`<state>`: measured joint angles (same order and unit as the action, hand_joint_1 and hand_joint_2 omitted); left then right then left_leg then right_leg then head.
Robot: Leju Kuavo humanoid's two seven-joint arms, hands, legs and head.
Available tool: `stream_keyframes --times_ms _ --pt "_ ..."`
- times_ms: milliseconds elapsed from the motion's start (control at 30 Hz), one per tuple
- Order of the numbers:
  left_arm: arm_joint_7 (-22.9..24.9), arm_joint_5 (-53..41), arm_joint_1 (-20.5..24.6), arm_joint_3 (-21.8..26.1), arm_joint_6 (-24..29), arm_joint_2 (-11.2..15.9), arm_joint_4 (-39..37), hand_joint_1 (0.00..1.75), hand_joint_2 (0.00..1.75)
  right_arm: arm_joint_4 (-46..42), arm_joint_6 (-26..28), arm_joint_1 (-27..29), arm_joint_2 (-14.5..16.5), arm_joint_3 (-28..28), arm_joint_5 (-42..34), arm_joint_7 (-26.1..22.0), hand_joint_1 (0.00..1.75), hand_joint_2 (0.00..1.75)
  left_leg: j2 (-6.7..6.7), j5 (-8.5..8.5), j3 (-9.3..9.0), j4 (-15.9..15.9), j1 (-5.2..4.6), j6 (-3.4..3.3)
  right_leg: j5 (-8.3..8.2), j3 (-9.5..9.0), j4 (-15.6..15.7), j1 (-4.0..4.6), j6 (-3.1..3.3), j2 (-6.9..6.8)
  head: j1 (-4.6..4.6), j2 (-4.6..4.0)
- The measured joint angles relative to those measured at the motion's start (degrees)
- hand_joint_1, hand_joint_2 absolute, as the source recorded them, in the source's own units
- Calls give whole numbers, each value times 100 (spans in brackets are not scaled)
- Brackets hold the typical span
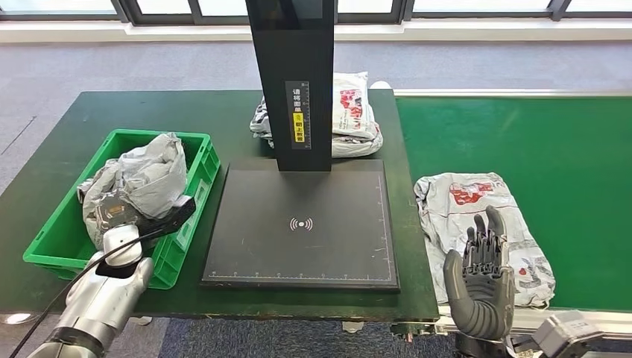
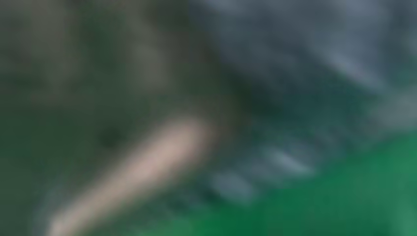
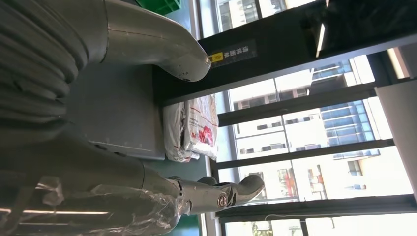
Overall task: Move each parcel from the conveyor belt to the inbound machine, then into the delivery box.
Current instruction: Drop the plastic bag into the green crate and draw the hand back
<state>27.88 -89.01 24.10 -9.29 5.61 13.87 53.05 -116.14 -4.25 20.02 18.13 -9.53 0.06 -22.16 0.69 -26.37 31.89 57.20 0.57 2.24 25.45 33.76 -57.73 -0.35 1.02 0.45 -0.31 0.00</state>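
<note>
My left hand (image 1: 112,212) sits in the green slatted plastic delivery box (image 1: 195,160), left of the black flat scanner plate with its upright post, the inbound machine (image 1: 302,224). It's buried against a crumpled grey poly-bag parcel (image 1: 145,175) in that box; can't tell if the fingers are clamped on it or let go. Left wrist view is pure blur: grey, green, a pale streak, no help on grip.

Behind the machine's post, a white-and-red printed poly-bag parcel (image 1: 354,115) lies on the dark green table (image 1: 52,156).

Right of the machine, on the bright green conveyor belt (image 1: 566,142), lies the next one: a flat grey poly mailer parcel with red print (image 1: 462,201). My right hand (image 1: 483,280) hovers at its near edge, palm facing me, fingers pointing up, open but close together, holding nothing.

Handling guess: the mailer looks light, soft, floppy, slick film. It'll sag and slide if pinched at a corner. Better to take it across the middle, fingers under one long edge, thumb on top, bunching some film.

Views: head view gives the whole layout and both hands. Right wrist view, turned sideways, shows my thumb (image 3: 187,61) and fingers (image 3: 231,189) apart, plastic wrap on the arm, and the far parcel beside the post's yellow label (image 3: 216,57).
</note>
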Motion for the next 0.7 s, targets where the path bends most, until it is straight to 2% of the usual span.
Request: stream_keyframes --times_ms 133,333,500,700 --pt "42 -1 -322 146 424 -74 847 0 0 -113 84 41 16 0 -20 51 0 175 -6 6 19 4 -1 -3 -7 26 -1 1 2 -5 0 0" --pt "-422 -1 -774 412 769 -331 2164 0 0 -203 85 78 27 0 -42 61 0 175 -8 -17 33 9 -8 -30 6 30 3 -7 -17 -11 1 0" --pt "-460 -1 -944 524 784 -439 2674 0 0 -229 82 85 30 0 -43 61 0 175 -9 -22 41 12 -10 -37 9 34 4 -9 -21 -18 0 0" --pt "-460 0 -1024 571 785 -489 2899 0 0 -246 81 88 32 0 -43 61 0 175 -10 -22 42 12 -10 -37 9 35 4 -8 -21 -19 0 -1"
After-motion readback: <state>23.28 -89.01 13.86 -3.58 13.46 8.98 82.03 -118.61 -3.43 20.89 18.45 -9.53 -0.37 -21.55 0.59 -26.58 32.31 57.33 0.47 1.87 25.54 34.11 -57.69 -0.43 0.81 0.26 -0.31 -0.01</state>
